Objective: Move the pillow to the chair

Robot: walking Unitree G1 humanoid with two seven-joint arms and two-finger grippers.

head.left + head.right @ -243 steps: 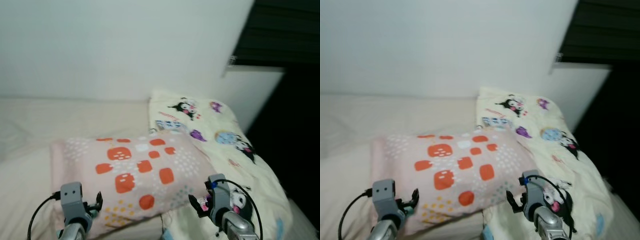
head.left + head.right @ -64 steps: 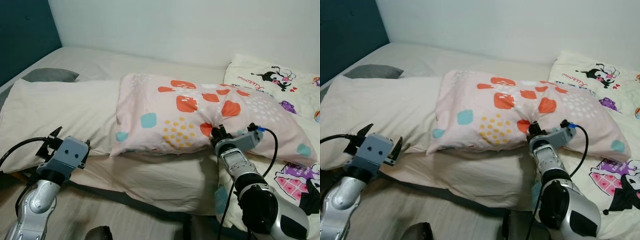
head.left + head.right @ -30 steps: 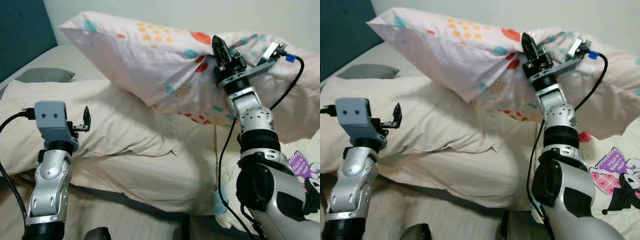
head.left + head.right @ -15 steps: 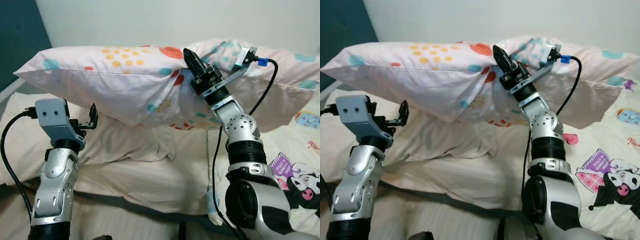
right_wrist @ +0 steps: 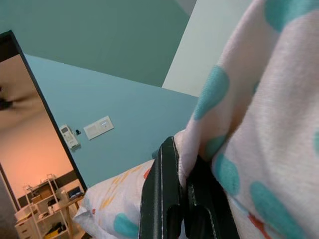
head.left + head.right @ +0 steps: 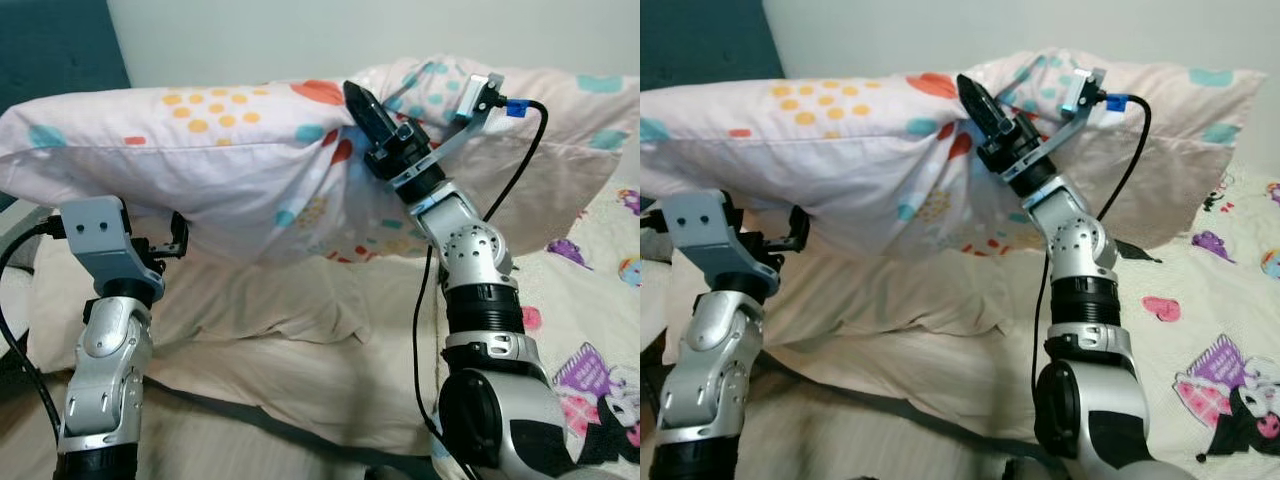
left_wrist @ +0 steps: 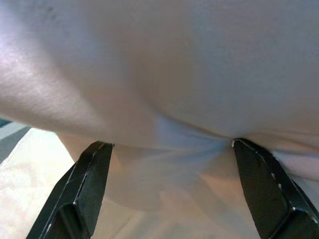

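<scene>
Pinching a fold of the pillow (image 6: pixel 220 150) between its two black fingers, my right gripper (image 6: pixel 368 112) sits in the upper middle of the left eye frame, clamped on the cloth with the fabric bunched into radiating creases around the tips; the right wrist view shows the same fold squeezed flat between the fingers (image 5: pixel 162 199). My left gripper (image 6: pixel 178 236) is raised at the left of the frame just under the pillow's lower edge, its fingers spread wide apart and holding nothing, with the pillow's underside spanning the gap between them in the left wrist view. The pillow itself is off the bed (image 6: pixel 300 340), stretched across the upper half of the frame, with both ends roughly level with the single grip point. I judge this to be the carry stage: the pick is done and the chair is nowhere in sight, so the next move calls for turning away from the bed and finding it, perhaps with the left gripper supporting the left end. The pillow is soft and plump, its pale pink cotton case printed with orange, teal and yellow spots. Below it lies a cream, rumpled bed cover, and at the right edge a quilt (image 6: pixel 1230 370) with cartoon figures.
</scene>
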